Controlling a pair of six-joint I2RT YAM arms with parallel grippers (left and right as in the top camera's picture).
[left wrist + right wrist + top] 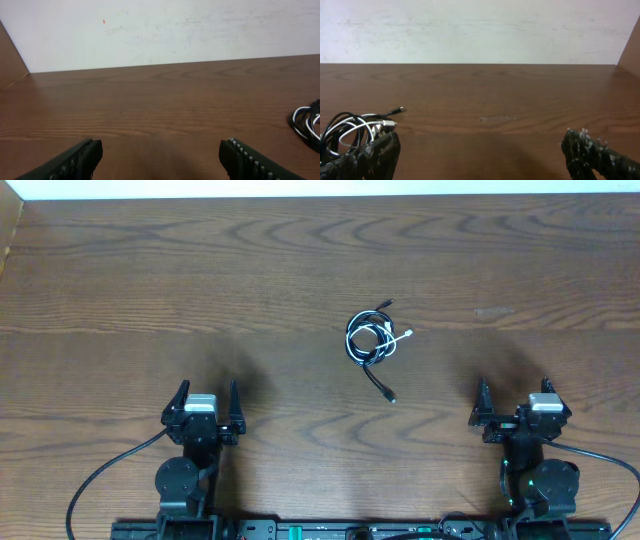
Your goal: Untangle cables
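Observation:
The cables (370,342), one black and one white, lie coiled together on the wooden table (200,290) a little right of centre, with a black plug end trailing toward the front. They show at the right edge of the left wrist view (307,124) and at the lower left of the right wrist view (355,129). My left gripper (205,395) is open and empty near the front left, far from the coil. My right gripper (515,395) is open and empty near the front right. Its fingers (480,150) frame bare table.
A white wall (160,30) stands behind the table's far edge. A wooden side panel rises at the far left (10,60) and another at the far right (630,50). Thick black arm cables (100,480) loop near the front edge.

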